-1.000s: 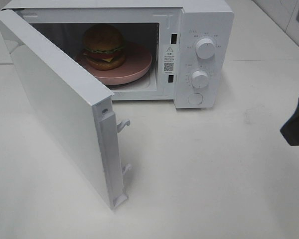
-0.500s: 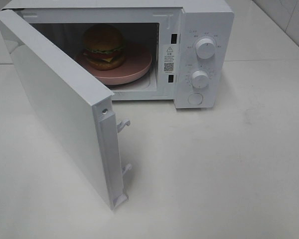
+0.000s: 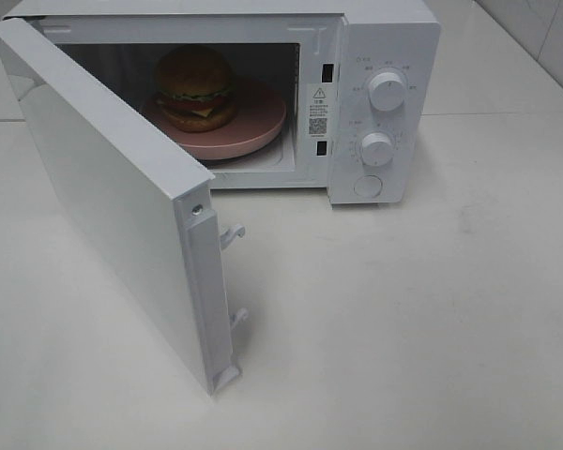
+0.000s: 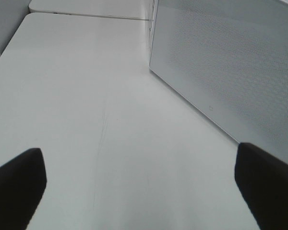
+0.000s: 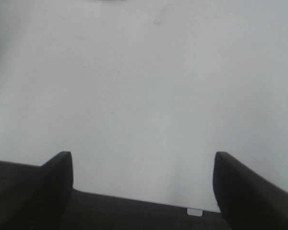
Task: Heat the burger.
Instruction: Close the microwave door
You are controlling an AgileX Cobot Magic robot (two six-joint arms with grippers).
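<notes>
The burger (image 3: 195, 86) stands upright, dome up, with no long axis, seemingly left of centre on the pink plate (image 3: 263, 127) in the open microwave (image 3: 385, 56) by the desk's (image 3: 450, 328) far edge. The left claw (image 4: 140, 187) and right claw (image 5: 144, 177) gape empty.

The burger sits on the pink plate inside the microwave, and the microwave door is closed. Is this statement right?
Not quite. The door is not closed: the exterior high view shows it swung wide open. The rest stands: the burger sits on the pink plate inside the microwave.
</notes>
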